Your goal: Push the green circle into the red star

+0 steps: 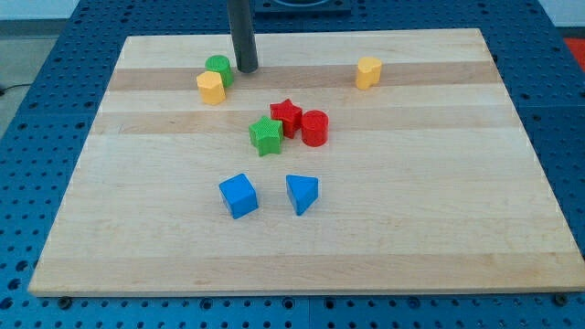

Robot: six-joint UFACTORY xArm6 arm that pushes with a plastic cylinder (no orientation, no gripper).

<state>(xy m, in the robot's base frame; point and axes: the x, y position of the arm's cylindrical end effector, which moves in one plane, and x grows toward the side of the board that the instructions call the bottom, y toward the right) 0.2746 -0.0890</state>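
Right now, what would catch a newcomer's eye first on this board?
Probably the dark rod coming down from the view's top, my tip just right of the green circle, which touches a yellow block. Next, the tight middle cluster: red star, green star, red cylinder.

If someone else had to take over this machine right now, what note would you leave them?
My tip rests on the board just to the view's right of the green circle, close beside it.
The green circle sits at the view's top left, touching a yellow block.
The red star lies mid-board, between a green star and a red cylinder.
Done: nothing yet; circle and star are apart.
Left: push the circle down-right into the star.
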